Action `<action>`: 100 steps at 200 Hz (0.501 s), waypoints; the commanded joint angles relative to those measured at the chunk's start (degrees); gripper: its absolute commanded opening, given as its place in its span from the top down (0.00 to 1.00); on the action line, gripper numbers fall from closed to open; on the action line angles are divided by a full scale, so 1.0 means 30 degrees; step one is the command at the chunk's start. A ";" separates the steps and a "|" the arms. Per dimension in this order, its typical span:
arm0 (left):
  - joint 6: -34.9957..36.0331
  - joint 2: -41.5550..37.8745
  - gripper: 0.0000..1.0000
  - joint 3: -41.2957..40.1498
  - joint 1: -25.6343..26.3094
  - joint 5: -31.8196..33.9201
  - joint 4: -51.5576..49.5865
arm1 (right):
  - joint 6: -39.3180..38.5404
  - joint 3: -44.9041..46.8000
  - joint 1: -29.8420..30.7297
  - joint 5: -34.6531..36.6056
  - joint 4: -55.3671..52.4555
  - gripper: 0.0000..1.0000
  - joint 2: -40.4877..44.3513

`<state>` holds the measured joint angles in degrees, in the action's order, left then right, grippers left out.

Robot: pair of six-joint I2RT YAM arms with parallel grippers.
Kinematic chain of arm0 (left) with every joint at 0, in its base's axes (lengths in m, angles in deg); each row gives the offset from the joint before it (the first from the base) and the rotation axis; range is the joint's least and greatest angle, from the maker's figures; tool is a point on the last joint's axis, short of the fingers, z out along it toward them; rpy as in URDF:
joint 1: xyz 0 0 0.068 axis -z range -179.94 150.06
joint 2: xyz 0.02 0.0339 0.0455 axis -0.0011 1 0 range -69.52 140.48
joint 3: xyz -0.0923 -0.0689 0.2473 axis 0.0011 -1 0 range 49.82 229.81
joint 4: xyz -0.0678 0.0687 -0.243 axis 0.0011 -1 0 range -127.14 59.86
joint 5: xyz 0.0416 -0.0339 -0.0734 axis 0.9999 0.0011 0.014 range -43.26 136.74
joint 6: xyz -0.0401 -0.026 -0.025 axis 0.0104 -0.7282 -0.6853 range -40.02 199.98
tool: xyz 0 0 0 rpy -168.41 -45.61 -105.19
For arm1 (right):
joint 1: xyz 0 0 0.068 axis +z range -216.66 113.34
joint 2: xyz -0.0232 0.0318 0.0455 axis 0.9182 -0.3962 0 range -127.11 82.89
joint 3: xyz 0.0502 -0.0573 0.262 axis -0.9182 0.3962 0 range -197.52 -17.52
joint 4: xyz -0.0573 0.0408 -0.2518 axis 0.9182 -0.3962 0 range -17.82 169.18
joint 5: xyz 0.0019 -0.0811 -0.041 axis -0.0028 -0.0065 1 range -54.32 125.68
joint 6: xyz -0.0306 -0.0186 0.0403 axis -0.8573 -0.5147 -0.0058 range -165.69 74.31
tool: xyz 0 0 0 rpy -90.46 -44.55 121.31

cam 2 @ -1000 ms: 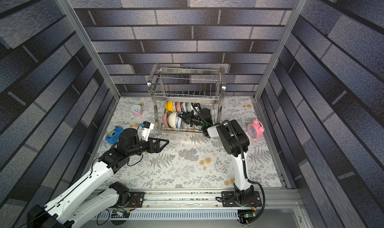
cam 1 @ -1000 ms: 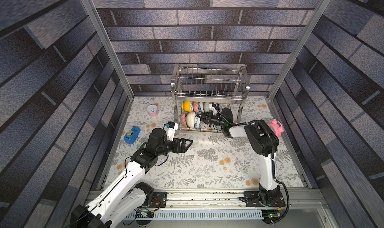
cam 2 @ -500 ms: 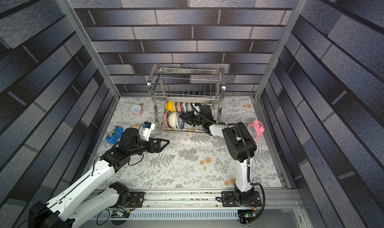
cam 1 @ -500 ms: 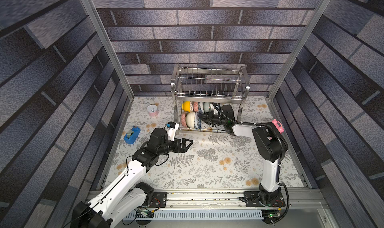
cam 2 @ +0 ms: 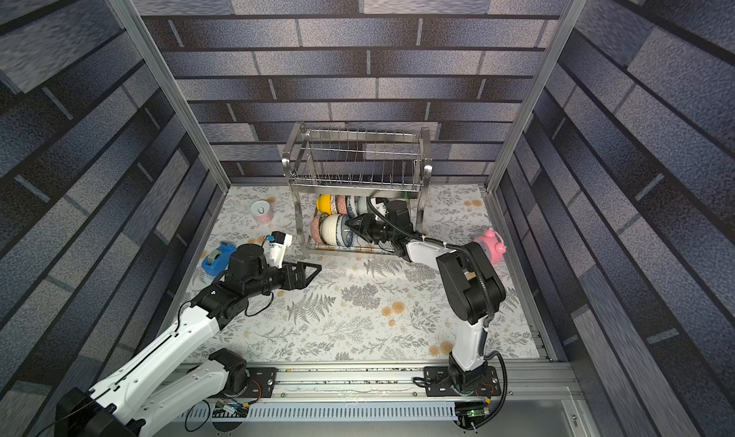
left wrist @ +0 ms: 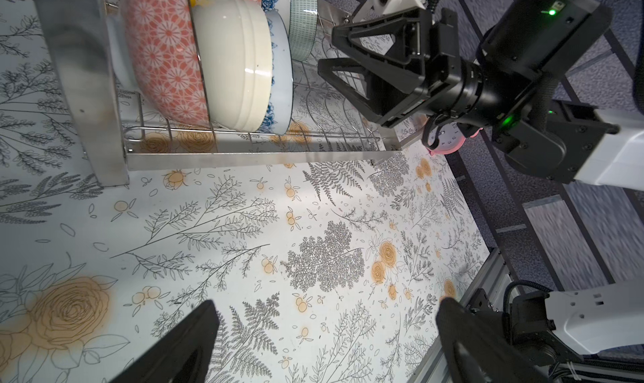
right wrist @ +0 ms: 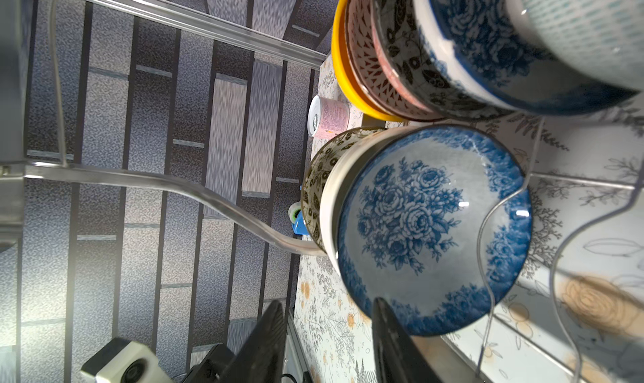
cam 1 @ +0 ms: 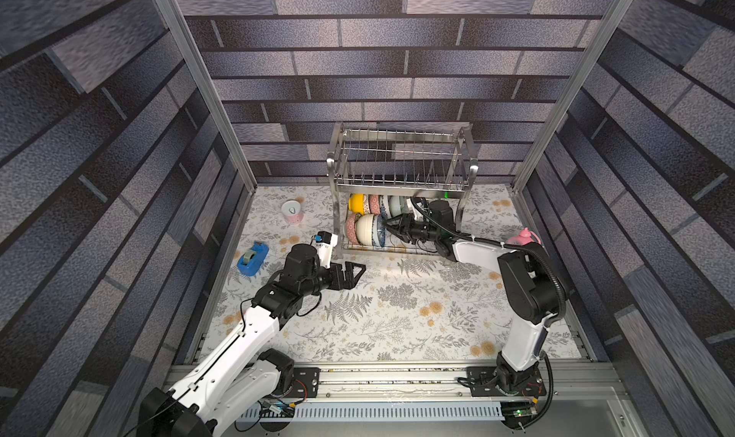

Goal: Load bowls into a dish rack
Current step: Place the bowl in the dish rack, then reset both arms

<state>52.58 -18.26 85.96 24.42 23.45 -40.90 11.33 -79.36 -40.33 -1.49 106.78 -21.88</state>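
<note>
While the blue-and-white bowl (right wrist: 432, 231) stands on edge in the dish rack (cam 1: 397, 184) lower tier, against cream bowl (left wrist: 237, 64) and pink bowl (left wrist: 163, 57), right end effector (left wrist: 326, 51) sits just beside its rim, jaws partly open, empty. Second bowl row (cam 1: 378, 204) behind. Left end effector (cam 1: 360, 276) wide open, empty, above table (cam 1: 397, 327).

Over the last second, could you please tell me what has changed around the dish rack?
The right end effector opened and let go of the blue floral bowl, which now stands on edge in the lower tier of the dish rack; the right arm's elbow swung outward, toward the front. The left end effector, open over the table, and the other bowls stayed put.
</note>
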 commanded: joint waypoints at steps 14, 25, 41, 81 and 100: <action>0.0133 0.0367 0.00 0.0271 -0.0166 0.0663 0.0350 | -0.2512 0.1682 0.0205 0.0723 -0.2989 0.50 0.2145; 0.0126 0.0485 0.00 0.0339 -0.0209 0.0808 0.0407 | -0.3099 0.2099 0.0248 0.0945 -0.3726 0.48 0.2641; 0.0222 0.0716 0.00 0.0529 -0.0256 0.0928 0.0366 | -0.3938 0.2601 0.0248 0.1181 -0.4861 0.47 0.3350; 0.0345 0.1159 0.00 0.0771 -0.0414 0.1170 0.0493 | -0.5577 0.3764 0.0273 0.1784 -0.6887 0.35 0.4983; 0.0315 0.1335 0.00 0.0756 -0.0475 0.1285 0.0600 | -0.6212 0.4106 0.0280 0.2074 -0.7702 0.32 0.5755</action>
<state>52.58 -14.83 86.52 23.50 26.07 -40.38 -2.62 -68.35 -39.87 2.88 89.01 -8.31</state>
